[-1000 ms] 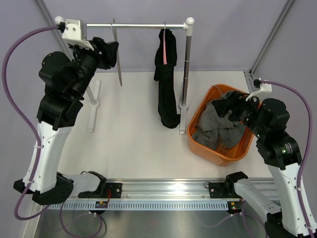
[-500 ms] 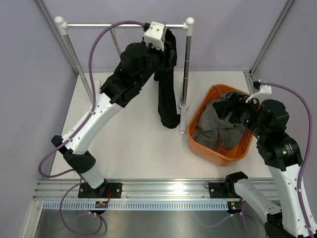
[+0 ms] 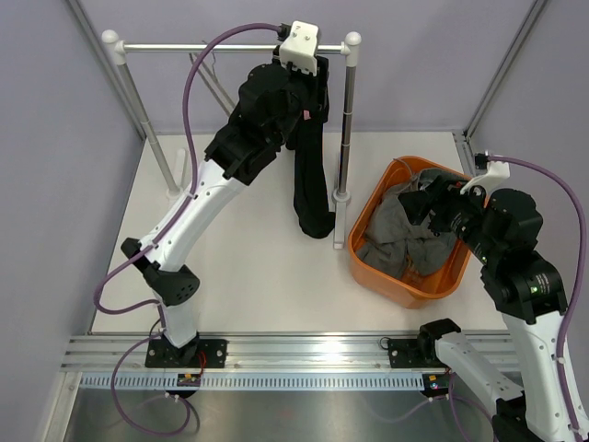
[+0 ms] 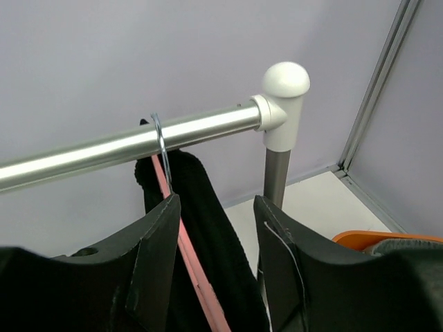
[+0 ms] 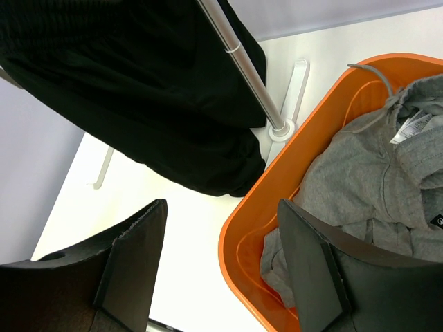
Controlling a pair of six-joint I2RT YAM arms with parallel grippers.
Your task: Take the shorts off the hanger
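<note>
Black fabric shorts [image 4: 208, 221] dangling vertically off pink hanger [image 4: 185, 250], right ahead of gaping left gripper [image 4: 214, 204]; right gripper [image 5: 223, 207] parted too, well apart.

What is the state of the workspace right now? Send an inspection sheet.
Surface: white table, carrying the rack and a basket.
Job's things: black shorts hang on a pink hanger, hooked over the rail.
Clutter: orange basket holding a grey hoodie.
End effectors: left end effector open, straddling the hanger; right end effector open above the basket rim.
Cables: purple cable arcs off each arm.
Surroundings: plain walls, nothing seen.
</note>
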